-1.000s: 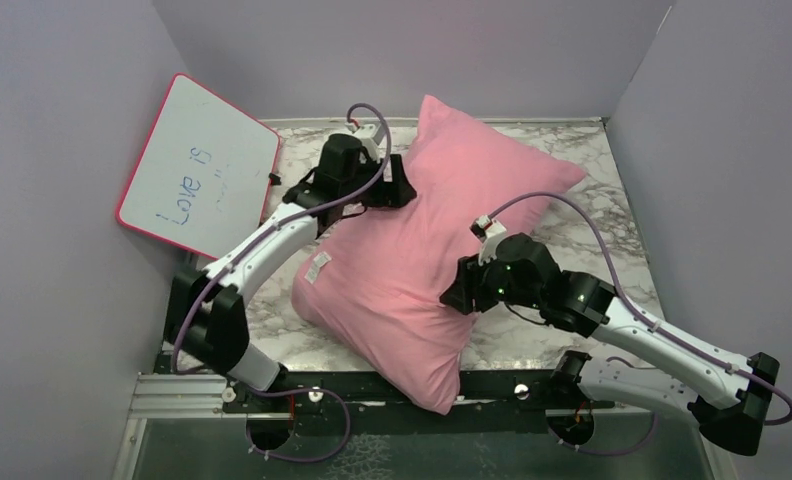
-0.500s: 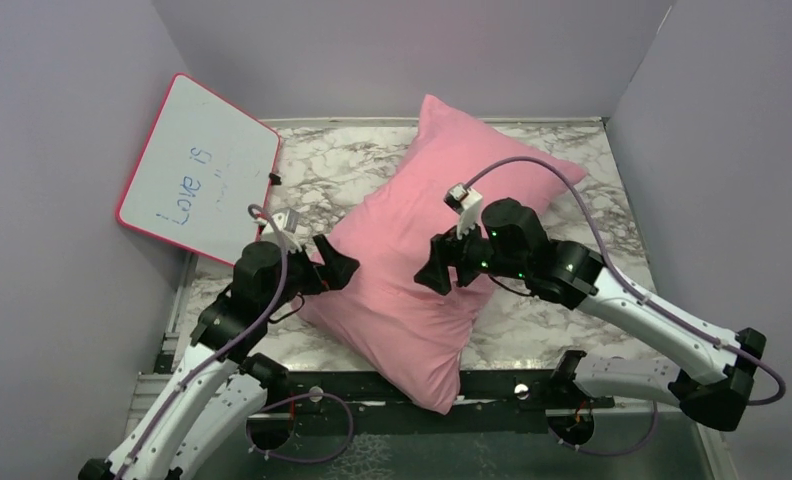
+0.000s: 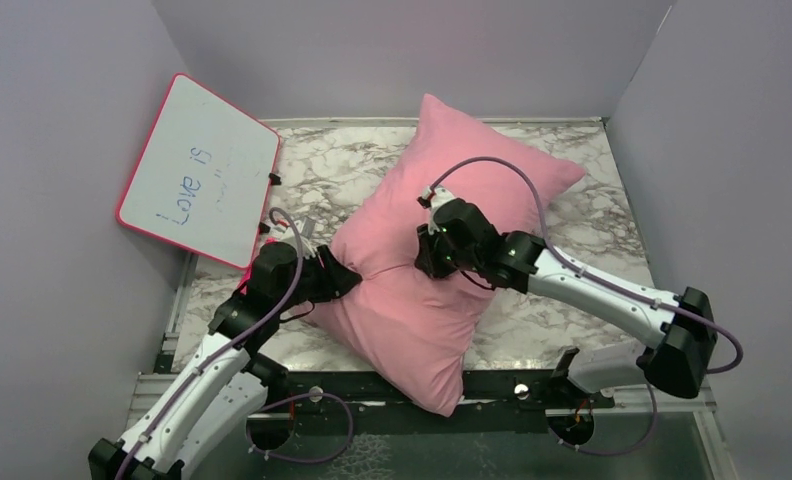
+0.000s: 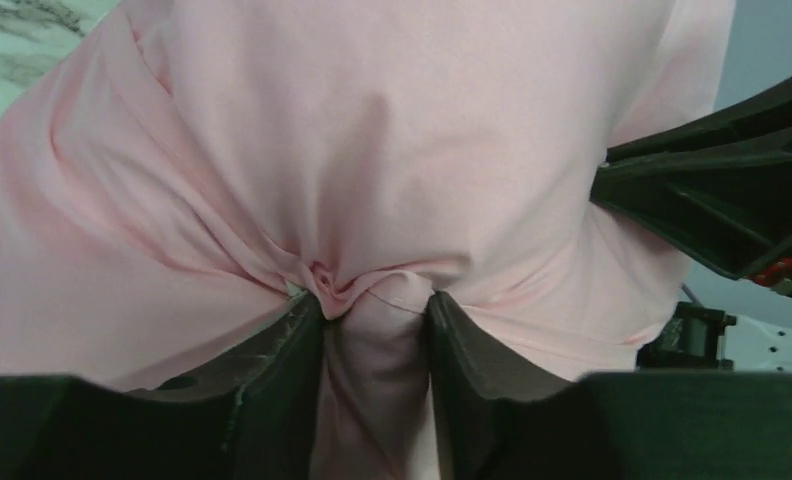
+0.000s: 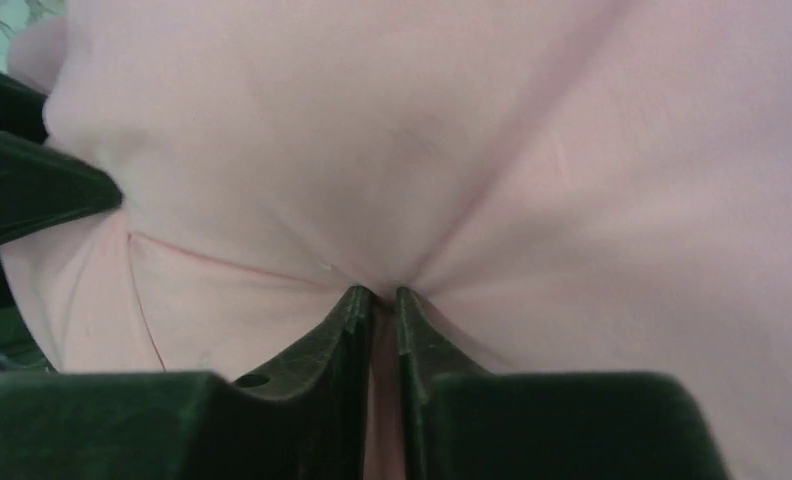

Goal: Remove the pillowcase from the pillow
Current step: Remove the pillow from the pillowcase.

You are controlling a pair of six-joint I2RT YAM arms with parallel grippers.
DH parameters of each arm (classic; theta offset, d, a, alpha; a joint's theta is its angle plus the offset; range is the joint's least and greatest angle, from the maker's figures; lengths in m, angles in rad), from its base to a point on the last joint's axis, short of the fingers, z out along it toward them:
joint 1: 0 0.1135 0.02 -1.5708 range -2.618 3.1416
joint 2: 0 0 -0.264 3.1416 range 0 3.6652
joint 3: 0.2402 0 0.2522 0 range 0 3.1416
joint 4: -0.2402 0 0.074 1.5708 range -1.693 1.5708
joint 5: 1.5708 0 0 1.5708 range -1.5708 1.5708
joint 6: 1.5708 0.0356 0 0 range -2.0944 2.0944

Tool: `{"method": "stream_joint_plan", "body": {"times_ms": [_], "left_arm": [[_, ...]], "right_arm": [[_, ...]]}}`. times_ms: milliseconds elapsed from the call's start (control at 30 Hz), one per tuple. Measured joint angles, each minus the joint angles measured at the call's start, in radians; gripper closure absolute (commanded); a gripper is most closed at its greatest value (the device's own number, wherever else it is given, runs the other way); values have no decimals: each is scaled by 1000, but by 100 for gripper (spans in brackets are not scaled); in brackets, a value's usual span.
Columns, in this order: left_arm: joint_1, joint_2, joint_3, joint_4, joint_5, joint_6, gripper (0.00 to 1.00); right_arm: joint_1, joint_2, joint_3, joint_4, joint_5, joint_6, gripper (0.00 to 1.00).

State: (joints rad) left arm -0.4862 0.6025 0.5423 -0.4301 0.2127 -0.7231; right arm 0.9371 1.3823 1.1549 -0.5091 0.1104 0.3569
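From above, one pillowcase [image 3: 452,180] lies across the middle of the marble table [image 3: 612,225], its long axis running from 1 o'clock down to 7 o'clock. It is plump and filled. The pillow is hidden inside it, so no white shows. One whiteboard [image 3: 202,170] leans on the wall at the case's 10 o'clock. Two arms reach in. The left gripper [image 3: 350,282] meets the case's edge at 8 o'clock, and the right gripper [image 3: 424,262] presses on its middle. Creases run between the two. Only this view shows the whole case, the board and both arms, but not how the jaws stand.

The left wrist view shows that. Its two fingers [image 4: 290,350] stand partly apart, with a thick bunched fold of the case clamped between them, and wrinkles fan out from the pinch. A black part that seems to be the right gripper [image 4: 712,200] juts in at 3 o'clock, close over the cloth. A sliver of table shows at 11 o'clock.

In the right wrist view, the two fingers [image 5: 342,330] stand almost together, nipping a thin ridge of the case. Creases spread from it, and a seam line runs off toward 9 o'clock. There a dark wedge pokes in, likely the left gripper [image 5: 22,190].
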Motion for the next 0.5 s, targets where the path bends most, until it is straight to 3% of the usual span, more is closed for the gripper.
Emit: {"method": "stream_joint_plan", "body": {"times_ms": [100, 300, 400, 500], "left_arm": [[0, 74, -13, 81, 31, 3, 98], [0, 325, 57, 214, 78, 37, 100], [0, 439, 139, 232, 80, 76, 100], [-2, 562, 257, 228, 83, 124, 100]], "right_arm": [[0, -92, -90, 54, -4, 36, 94], [-1, -259, -253, 105, -85, 122, 93], [-1, -300, -295, 104, -105, 153, 80], [-3, -317, -288, 82, -90, 170, 53]]}}
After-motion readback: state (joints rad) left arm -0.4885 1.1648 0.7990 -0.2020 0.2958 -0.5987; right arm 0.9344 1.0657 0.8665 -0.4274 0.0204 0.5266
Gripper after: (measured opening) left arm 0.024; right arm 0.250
